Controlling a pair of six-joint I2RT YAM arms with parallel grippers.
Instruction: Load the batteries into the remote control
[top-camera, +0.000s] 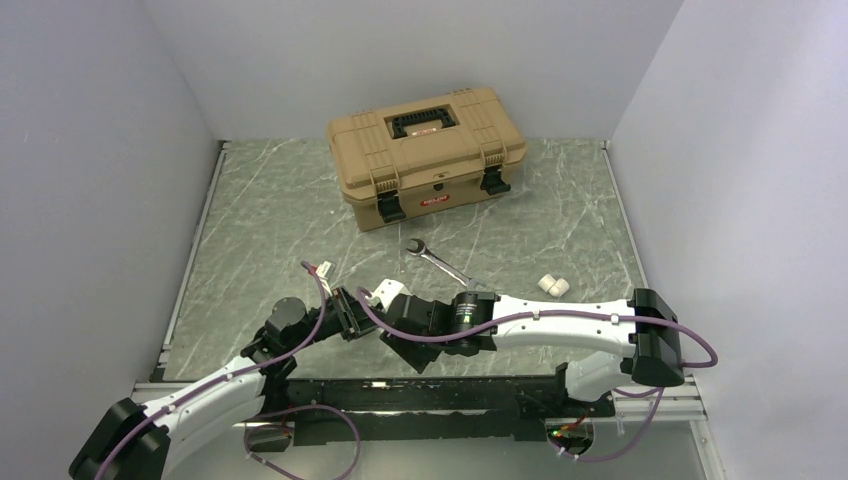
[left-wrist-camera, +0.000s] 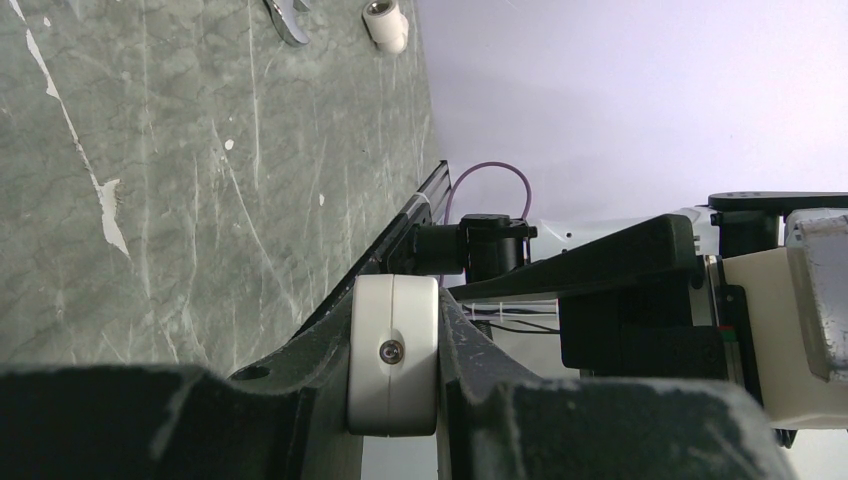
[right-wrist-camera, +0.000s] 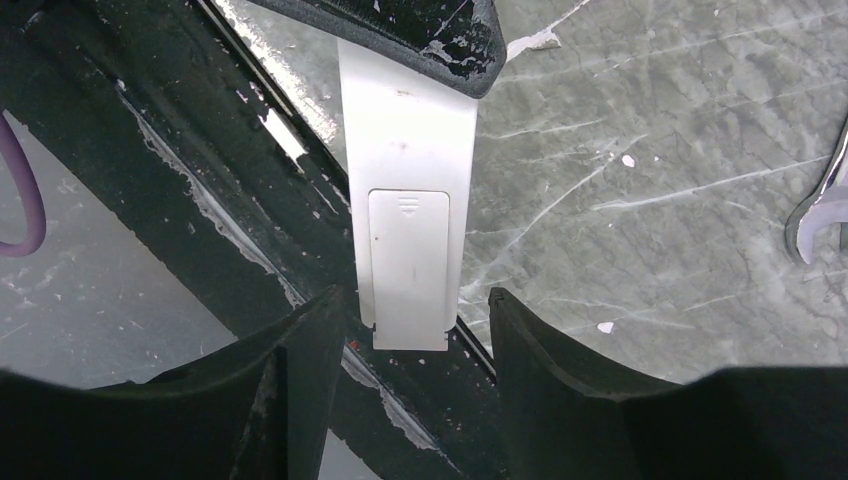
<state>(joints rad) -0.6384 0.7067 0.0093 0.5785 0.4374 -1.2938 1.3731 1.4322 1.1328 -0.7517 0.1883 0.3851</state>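
Right wrist camera gives me the clearest look: the remote control (right-wrist-camera: 410, 230) is held over the near edge of the table (right-wrist-camera: 650, 150), where a black rail runs diagonally behind it. Its plain white back faces me, and the battery cover (right-wrist-camera: 409, 262) is slid partly out past the near end. My right gripper (right-wrist-camera: 413, 335) is released. Its two black fingers (right-wrist-camera: 300, 380) stand on either side of the remote's near end with a thin gap at each side, so I read no contact there. The other end of the remote disappears under a black finger of the left gripper at the top of that view.

Left wrist camera backs this up: the left gripper (left-wrist-camera: 393, 330) is clenched on the remote. I see the remote end-on there, as a rounded white block with a small screw in it, pinched between both fingers. The right arm's black and white links fill the right side of that view.

From the top camera, both arms meet just ahead of their bases, near the middle of the table's width. The remote is hidden by the two grippers. A steel wrench (top-camera: 437, 260) lies on the table just beyond the right arm. Two white fittings (top-camera: 553, 286) sit to the wrench's right, and a tan toolbox (top-camera: 425, 155) with black latches stands closed at the back
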